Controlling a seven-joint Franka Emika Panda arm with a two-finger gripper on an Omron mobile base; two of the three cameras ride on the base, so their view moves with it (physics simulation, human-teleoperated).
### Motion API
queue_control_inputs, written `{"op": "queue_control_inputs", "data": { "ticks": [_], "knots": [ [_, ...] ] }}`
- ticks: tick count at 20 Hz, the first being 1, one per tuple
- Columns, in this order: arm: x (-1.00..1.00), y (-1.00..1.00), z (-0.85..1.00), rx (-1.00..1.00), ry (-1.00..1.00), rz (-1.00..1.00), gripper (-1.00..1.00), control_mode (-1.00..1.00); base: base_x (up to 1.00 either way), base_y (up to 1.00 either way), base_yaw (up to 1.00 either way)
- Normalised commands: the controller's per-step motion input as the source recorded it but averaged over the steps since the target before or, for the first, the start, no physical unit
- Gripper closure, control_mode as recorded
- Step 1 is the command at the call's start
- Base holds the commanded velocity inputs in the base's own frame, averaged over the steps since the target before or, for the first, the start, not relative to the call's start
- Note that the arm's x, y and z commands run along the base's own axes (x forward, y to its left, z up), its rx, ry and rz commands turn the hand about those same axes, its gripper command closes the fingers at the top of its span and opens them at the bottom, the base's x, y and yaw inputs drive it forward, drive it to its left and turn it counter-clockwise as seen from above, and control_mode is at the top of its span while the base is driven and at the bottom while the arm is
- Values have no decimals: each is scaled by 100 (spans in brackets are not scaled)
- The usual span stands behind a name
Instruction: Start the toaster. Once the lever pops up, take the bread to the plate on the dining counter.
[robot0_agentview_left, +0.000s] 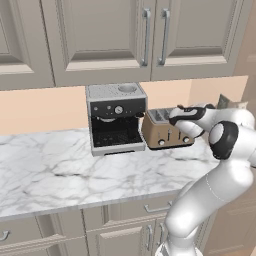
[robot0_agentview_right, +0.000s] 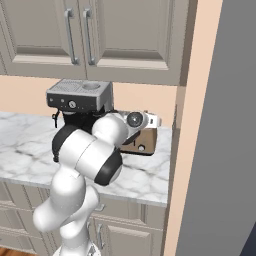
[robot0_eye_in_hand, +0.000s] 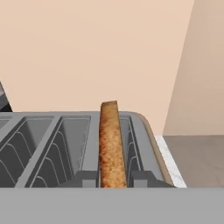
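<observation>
The bread (robot0_eye_in_hand: 111, 148) stands upright in the rightmost slot of the toaster (robot0_agentview_left: 165, 131), its crust edge poking above the silver top. The gripper's (robot0_eye_in_hand: 113, 180) two dark fingers are clamped on either side of the slice. The toaster sits on the marble worktop (robot0_agentview_left: 60, 170), just beside the coffee machine (robot0_agentview_left: 116, 119), under beige cabinets (robot0_agentview_left: 110, 35).

Beige panelled wall cabinets (robot0_agentview_left: 115, 35) above peach backsplash (robot0_agentview_left: 40, 107); white grey-veined marble worktop (robot0_agentview_left: 55, 170) over beige drawers (robot0_agentview_left: 120, 212); grey tall panel (robot0_agentview_right: 220, 150) at right.
</observation>
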Motion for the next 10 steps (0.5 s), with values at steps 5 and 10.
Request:
{"op": "queue_control_inputs", "data": {
  "ticks": [5,10],
  "knots": [
    [0,0,14,0,0,0,100,-100,0,0,0],
    [-4,0,24,0,-1,0,100,-100,0,0,0]
  ]
}}
